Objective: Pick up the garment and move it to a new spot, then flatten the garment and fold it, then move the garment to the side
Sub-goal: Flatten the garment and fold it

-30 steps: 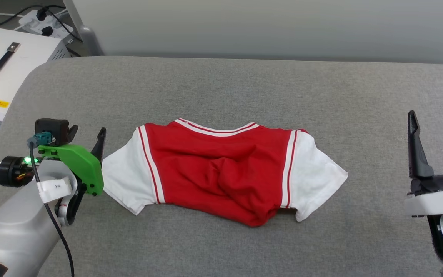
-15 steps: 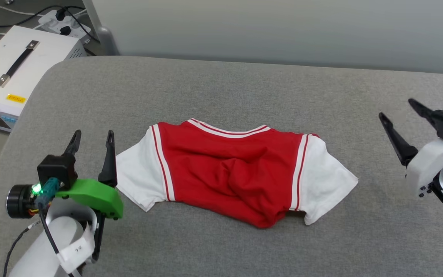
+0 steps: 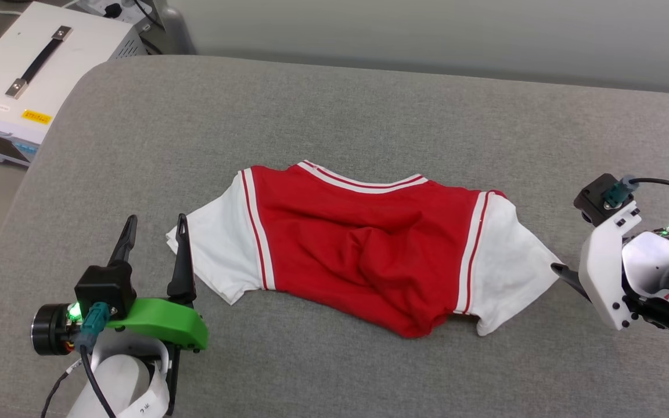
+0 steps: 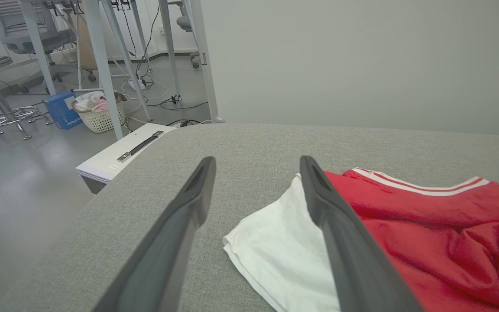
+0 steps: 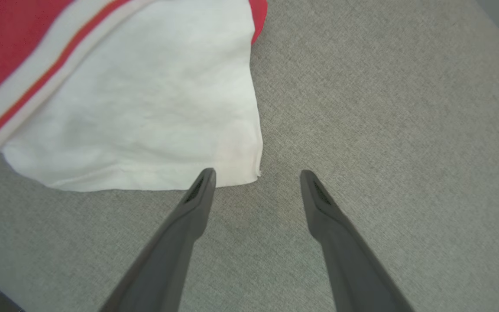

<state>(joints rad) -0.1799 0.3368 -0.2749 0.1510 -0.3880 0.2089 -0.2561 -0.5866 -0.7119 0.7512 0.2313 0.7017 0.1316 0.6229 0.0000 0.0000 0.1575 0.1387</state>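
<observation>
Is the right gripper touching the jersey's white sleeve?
Cannot tell. In the right wrist view one finger of the right gripper overlaps the hem of the white sleeve; whether it rests on it or hovers above is unclear.

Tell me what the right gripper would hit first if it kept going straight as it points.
Probably the white sleeve of the shirt: its corner lies ahead of the open right gripper, one fingertip at the hem. Its height above the cushion is unclear.
</observation>
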